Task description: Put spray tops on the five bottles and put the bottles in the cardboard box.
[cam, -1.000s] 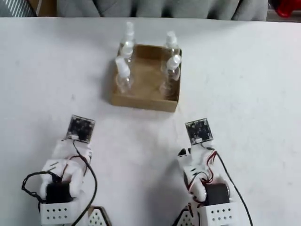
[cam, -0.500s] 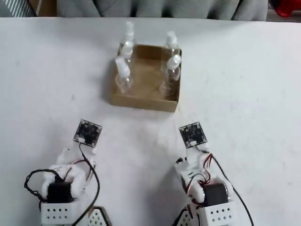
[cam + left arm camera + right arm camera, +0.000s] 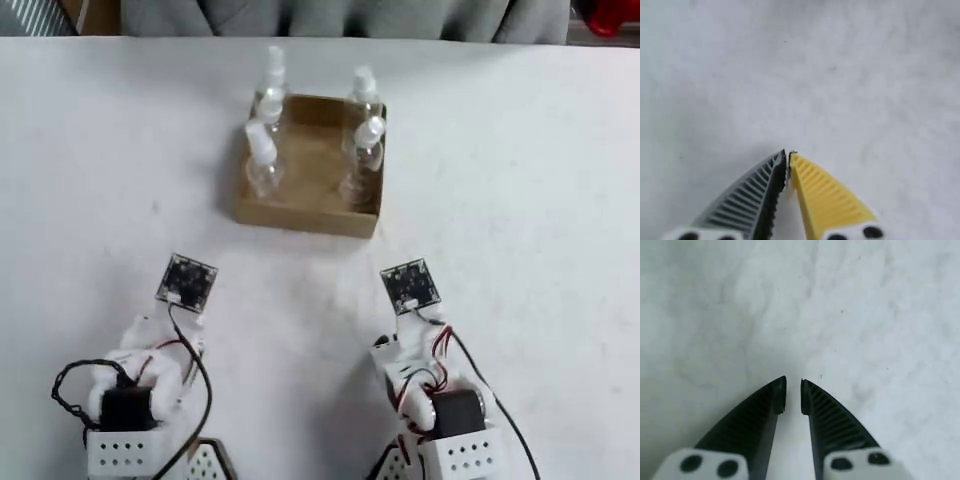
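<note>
Drawn farther back from the cardboard box (image 3: 300, 215) than a second ago, with left fingers (image 3: 825, 200) closed tip to tip, empty, and right fingers (image 3: 832, 425) a sliver apart, empty. Five spray-topped bottles (image 3: 263, 160) upright at that box, most plainly inside, mid-bench (image 3: 520, 180).

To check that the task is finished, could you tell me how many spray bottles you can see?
5 bottles, all upright at the cardboard box: three along its left wall, far, middle, near; two along its right wall, far and near. None seems hidden.
</note>
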You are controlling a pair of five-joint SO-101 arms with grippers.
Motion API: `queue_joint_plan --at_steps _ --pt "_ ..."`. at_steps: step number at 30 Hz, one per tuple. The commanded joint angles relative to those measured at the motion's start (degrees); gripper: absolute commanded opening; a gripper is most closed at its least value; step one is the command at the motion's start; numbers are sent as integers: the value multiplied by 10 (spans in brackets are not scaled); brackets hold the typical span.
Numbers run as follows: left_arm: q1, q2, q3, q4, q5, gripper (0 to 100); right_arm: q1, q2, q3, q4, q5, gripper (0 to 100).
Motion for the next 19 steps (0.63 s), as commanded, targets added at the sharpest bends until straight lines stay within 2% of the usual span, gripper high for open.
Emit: queue_joint_plan --at_steps 1,19 --pt "7 -7 -2 5 -3 23 -3 -6 5 3 4 17" --pt "7 -7 -2 5 -3 23 0 -6 5 3 4 16"
